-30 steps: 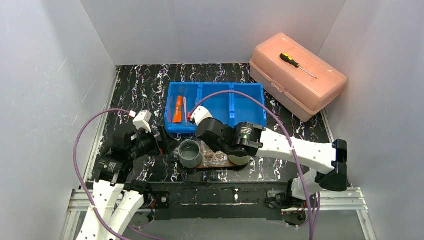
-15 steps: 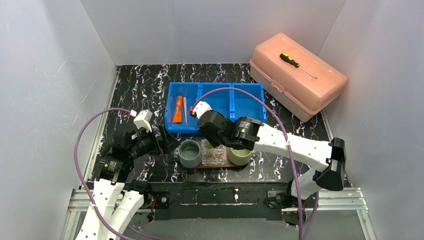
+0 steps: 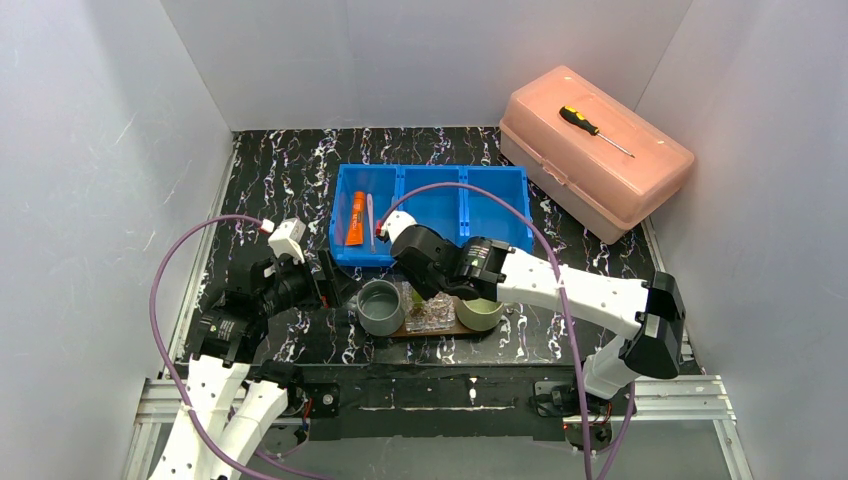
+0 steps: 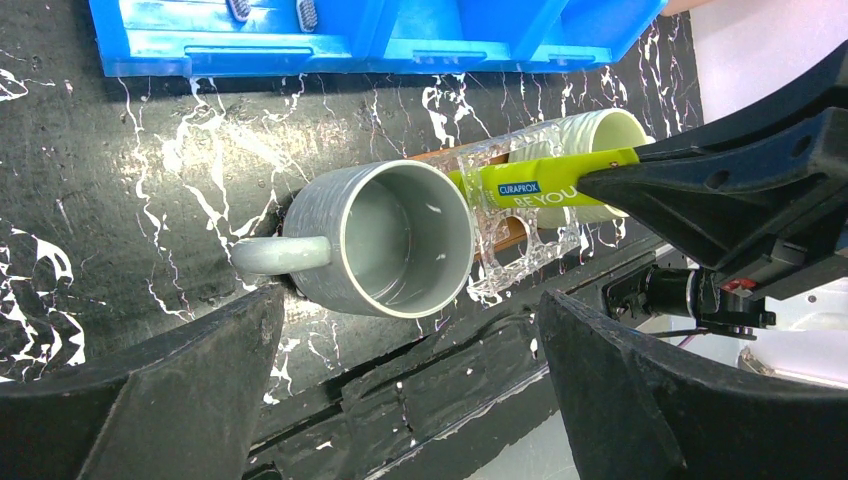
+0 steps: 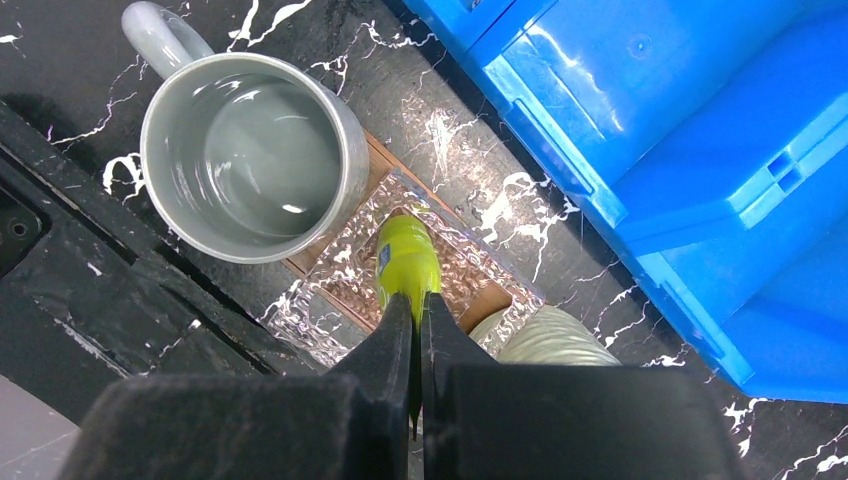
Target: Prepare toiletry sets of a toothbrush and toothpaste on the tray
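My right gripper [image 5: 415,305] is shut on the tail of the green tube [image 5: 405,260], which hangs cap-down over the clear plastic holder [image 5: 345,290]. That holder stands on the brown tray [image 5: 490,300] between the empty grey mug [image 5: 245,155] and the pale green mug [image 5: 545,335]. In the top view the right gripper [image 3: 417,288] hovers over the tray [image 3: 400,332]. An orange tube [image 3: 355,218] and a thin toothbrush [image 3: 370,215] lie in the blue bin's left compartment. My left gripper [image 4: 410,400] stands wide open and empty, just left of the grey mug [image 4: 390,240].
The blue three-compartment bin [image 3: 500,215] sits behind the tray. A pink lidded box [image 3: 600,170] with a screwdriver [image 3: 592,128] on top stands at the back right. White walls close in the black marbled table on three sides.
My right gripper has come lower over the clear holder, carrying the green tube. The left arm has not moved.
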Tool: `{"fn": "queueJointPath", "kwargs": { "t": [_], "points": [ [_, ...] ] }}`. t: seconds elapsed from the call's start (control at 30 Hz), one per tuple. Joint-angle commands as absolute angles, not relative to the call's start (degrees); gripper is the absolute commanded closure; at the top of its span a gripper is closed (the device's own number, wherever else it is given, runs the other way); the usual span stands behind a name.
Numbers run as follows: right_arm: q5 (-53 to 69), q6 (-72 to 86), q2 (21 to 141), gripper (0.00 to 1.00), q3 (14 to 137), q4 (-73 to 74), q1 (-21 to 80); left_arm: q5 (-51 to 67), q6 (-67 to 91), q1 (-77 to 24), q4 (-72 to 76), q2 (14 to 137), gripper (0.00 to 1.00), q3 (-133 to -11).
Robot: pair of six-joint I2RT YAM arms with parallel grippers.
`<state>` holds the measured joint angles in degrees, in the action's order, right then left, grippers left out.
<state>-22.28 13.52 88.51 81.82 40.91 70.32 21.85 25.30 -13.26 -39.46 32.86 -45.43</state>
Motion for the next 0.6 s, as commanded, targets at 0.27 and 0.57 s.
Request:
{"fn": "queueJointPath", "kwargs": {
  "t": [0.27,0.57],
  "points": [
    [-21.3,14.0,89.1,0.99,79.6,36.7,69.8,22.7,24.4,-13.3,-39.3,33.0,0.02,-45.2],
    [-21.0,14.3,89.9,0.99,78.7,35.8,69.4,22.9,24.4,-13.3,-39.3,33.3,0.02,-45.1]
  ]
}}
